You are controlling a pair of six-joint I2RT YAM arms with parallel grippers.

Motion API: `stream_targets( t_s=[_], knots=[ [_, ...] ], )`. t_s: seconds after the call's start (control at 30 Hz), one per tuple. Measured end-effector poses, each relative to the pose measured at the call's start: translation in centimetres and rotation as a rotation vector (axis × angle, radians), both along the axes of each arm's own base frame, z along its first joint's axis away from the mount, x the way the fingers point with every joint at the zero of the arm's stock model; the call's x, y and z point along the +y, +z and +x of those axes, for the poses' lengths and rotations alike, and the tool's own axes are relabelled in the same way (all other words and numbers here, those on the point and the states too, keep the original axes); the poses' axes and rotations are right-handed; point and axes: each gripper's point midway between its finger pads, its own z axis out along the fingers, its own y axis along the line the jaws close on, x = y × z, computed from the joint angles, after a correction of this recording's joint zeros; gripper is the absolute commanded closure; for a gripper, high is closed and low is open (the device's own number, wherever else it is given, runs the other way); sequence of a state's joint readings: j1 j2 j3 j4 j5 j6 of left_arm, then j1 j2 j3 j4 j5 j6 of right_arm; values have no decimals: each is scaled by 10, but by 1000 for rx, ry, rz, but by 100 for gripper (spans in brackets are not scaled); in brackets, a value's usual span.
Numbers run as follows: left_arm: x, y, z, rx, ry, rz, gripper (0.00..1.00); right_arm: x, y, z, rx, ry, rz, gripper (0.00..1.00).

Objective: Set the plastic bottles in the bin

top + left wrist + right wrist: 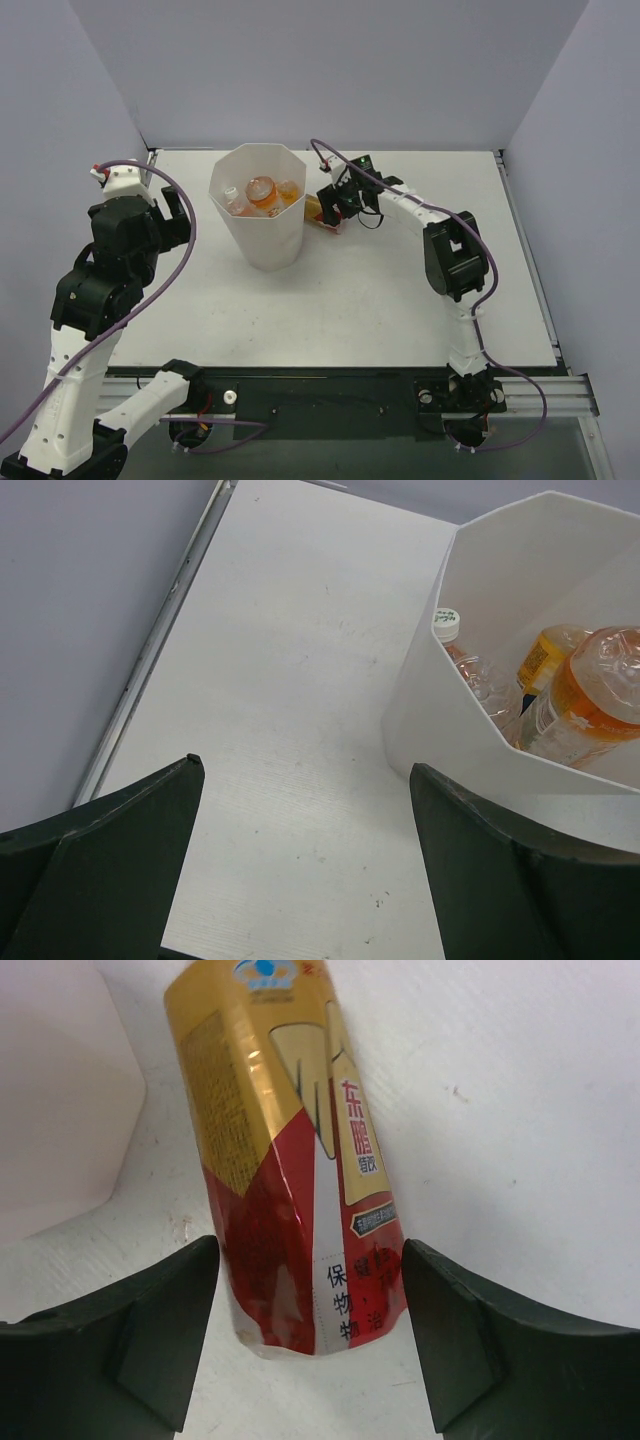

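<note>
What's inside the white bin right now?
Three bottles show in the bin: a clear bottle with a white cap, plus two orange bottles. The near wall and the bottles hide the bottom.

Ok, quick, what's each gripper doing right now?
Left gripper: open, empty.
Right gripper: jaws either side of the red and gold bottle; grip cannot be told.

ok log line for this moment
bottles in bin | left pincer open, beside bin | right pincer astride red bottle, grip unclear
</note>
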State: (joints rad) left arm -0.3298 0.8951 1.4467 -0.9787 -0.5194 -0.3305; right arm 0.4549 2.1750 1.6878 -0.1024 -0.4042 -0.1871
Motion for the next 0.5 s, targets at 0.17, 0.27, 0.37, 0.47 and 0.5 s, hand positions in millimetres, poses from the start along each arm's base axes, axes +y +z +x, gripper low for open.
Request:
stream_targets(
  t_s=[0.17,0.27,0.37,0.47,0.5],
  knots=[
    [0,0,0,-1,0,0,5,1,-5,-11,26,-2,-4,50],
    [0,0,0,-1,0,0,5,-2,-3,-22,34,-22,3,54],
    [0,1,-1,-4,-1,-1,5,-13,-1,-35,41,-67,-12,55],
    [0,2,-2,-8,-5,-4,5,-24,7,-48,41,-120,-23,55],
    [0,2,-2,-9,-6,-4,5,-28,10,-51,40,-138,-28,55]
  ],
)
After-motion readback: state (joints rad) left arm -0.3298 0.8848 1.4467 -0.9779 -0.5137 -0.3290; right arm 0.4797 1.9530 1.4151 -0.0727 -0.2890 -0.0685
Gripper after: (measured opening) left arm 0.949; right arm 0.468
